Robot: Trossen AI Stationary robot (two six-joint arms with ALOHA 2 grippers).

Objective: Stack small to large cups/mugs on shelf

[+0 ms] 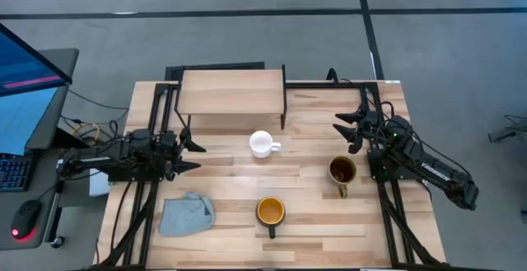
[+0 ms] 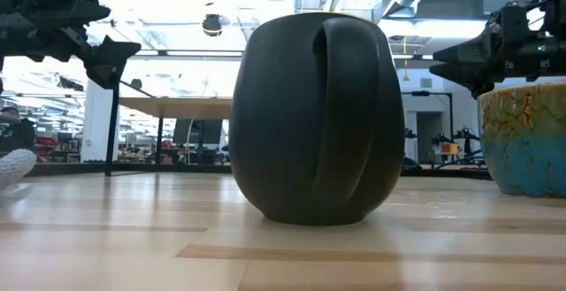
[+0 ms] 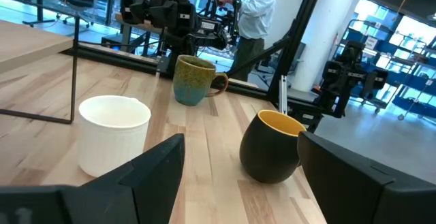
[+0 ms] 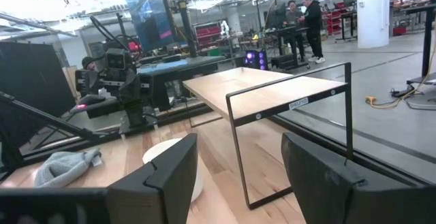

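Looking at your setup from above, nothing was stacked yet: all three mugs sat on the surface (image 1: 230, 172) and the shelf (image 1: 232, 91) at the far edge was bare. Your left pincer (image 1: 191, 155) was released, fingers spread, pointing across toward the white mug (image 1: 262, 144), which sat just in front of the shelf, roughly midway between the two arms. Your right pincer (image 1: 349, 131) was released too, holding nothing. The olive-tan mug (image 1: 342, 171) sat near it, handle pointing to the near edge. The dark mug (image 1: 270, 212) was nearer the front, well apart from both pincers.

The left wrist view lined the white mug and dark mug up ahead of its fingers. The low view was blocked in the middle by the dark mug, but the shelf showed to its left.
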